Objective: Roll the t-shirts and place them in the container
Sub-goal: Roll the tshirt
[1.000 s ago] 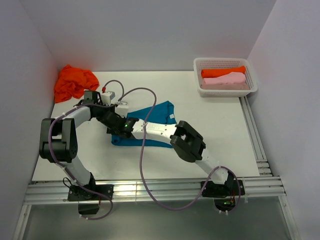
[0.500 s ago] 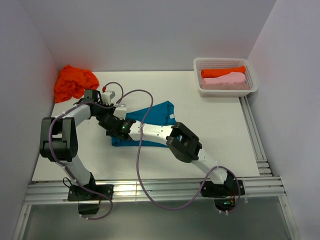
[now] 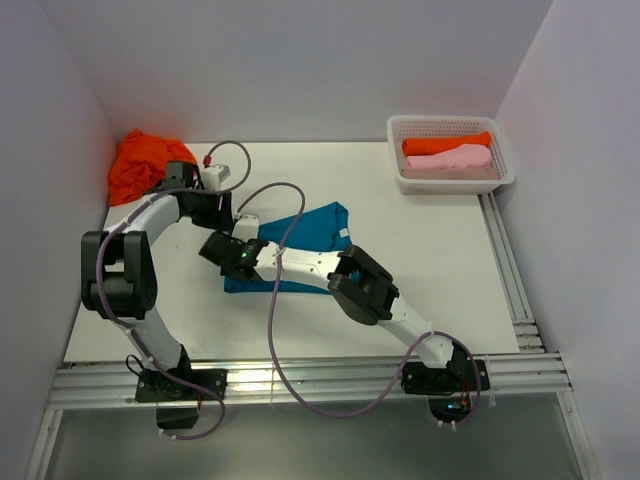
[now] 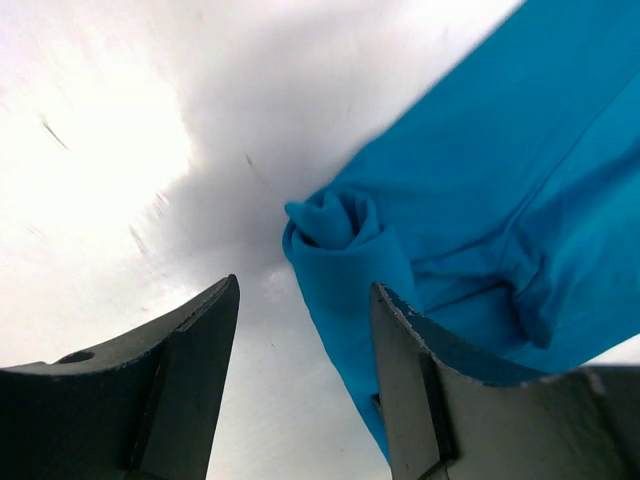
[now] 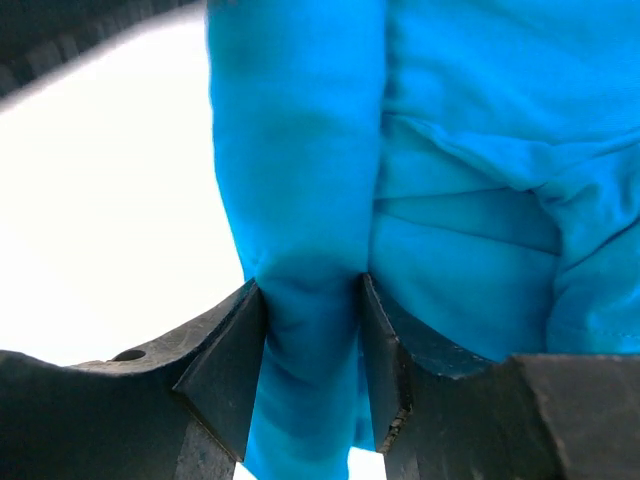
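From above — the teal shirt (image 3: pixel 318 228) lies mid-table (image 3: pixel 430 250), a crumpled orange shirt (image 3: pixel 145 165) sits in the far left corner, and a rolled orange shirt (image 3: pixel 445 144) and a pink shirt (image 3: pixel 460 158) are in the basket (image 3: pixel 440 120). Left wrist: the left gripper (image 4: pixel 305 290) is spread and holding nothing, with the teal shirt's rolled end just ahead. Right wrist — the right gripper (image 5: pixel 312 290) is part open around that shirt's rolled edge.

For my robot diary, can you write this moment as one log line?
teal t-shirt: partly rolled | left gripper: open, empty | right gripper: part open around rolled edge | basket: orange roll, pink roll
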